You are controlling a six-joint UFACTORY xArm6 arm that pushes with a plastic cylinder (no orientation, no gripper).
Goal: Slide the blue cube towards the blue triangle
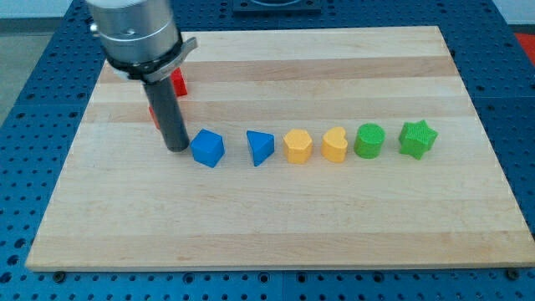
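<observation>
Camera view: pale wooden board (276, 217) of glued strips, lying on a blue perforated table (25, 100).

Dark straight rod hanging from a grey metal cylinder (134, 33) at the view's upper left; my tip (177, 148) down at board level, just to the view's left of the blue plastic cube (207, 148), close beside it, contact not certain. No jaws on the rod, nothing gripped or carried.

Blue plastic triangle (260, 147) a short gap to the view's right of the blue cube, the two apart, bare wood between them and nothing standing in the way.

Beyond the triangle, a row running on toward the view's right at about the same height: yellow plastic block (298, 146), roughly hexagonal; yellow plastic heart-shaped block (335, 145), near the first but not clearly touching; green plastic round block (369, 140); green plastic star-shaped block (417, 139). All four on the far side of the triangle, none between cube and triangle.

Behind the rod, two red plastic blocks partly hidden: one (178, 82) showing at the rod's right edge near the cylinder, another (153, 114) as a sliver at the rod's left edge; shapes not readable.

No brand, label or writing legible anywhere.
</observation>
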